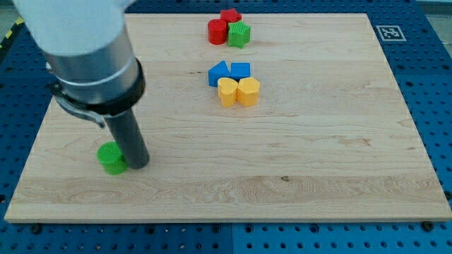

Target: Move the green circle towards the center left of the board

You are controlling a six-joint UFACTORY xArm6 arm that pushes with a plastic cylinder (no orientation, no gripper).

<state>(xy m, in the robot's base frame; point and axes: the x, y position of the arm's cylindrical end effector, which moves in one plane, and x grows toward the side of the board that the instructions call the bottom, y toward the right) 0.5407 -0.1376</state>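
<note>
The green circle (111, 158) sits on the wooden board (296, 162) near the view's lower left. My dark rod comes down from the grey arm at the view's upper left, and my tip (138, 165) rests on the board right against the green circle's right side.
At the view's top centre stand a red circle (217, 32), a red star (230, 15) and a green star (239, 34). Below them cluster a blue triangle (218, 73), a blue block (241, 70), a yellow heart (227, 92) and a yellow hexagon (248, 92).
</note>
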